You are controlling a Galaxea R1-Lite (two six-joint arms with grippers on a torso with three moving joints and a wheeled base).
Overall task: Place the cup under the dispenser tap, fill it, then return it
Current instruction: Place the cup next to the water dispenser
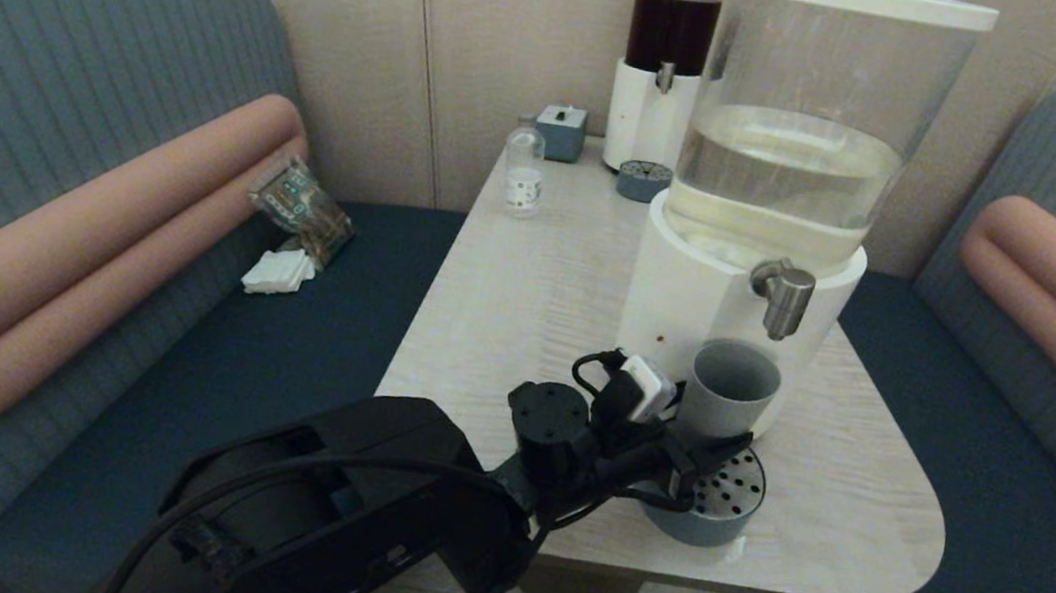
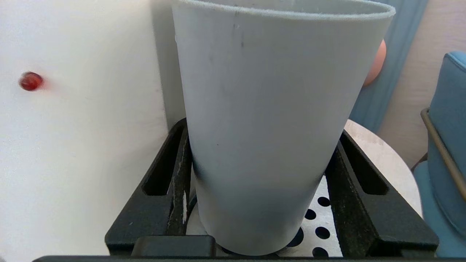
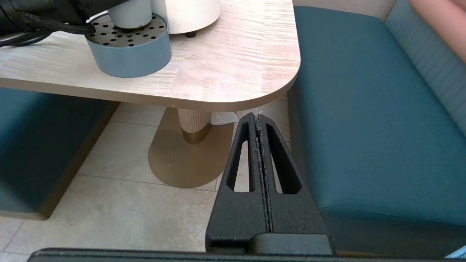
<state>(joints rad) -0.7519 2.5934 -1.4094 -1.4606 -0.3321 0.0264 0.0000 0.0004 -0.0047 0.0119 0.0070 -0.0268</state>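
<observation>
The grey-blue cup (image 1: 728,390) stands upright on the perforated drip tray (image 1: 733,495) against the white base of the clear-liquid dispenser (image 1: 786,167). The steel dispenser tap (image 1: 783,295) hangs just above the right part of the cup's rim, with no stream showing. My left gripper (image 1: 720,439) reaches in from the near left, shut on the cup low down. In the left wrist view both fingers (image 2: 180,174) press the sides of the cup (image 2: 269,120), whose base rests on the tray (image 2: 324,209). My right gripper (image 3: 257,117) is parked below the table's near right corner, shut and empty.
Further back on the table (image 1: 529,287) are a dark-red-liquid dispenser (image 1: 666,62) with its own small tray (image 1: 644,181), a small clear bottle (image 1: 523,171) and a grey box (image 1: 561,131). Blue benches flank the table; a snack packet (image 1: 302,208) and napkins (image 1: 279,272) lie on the left one.
</observation>
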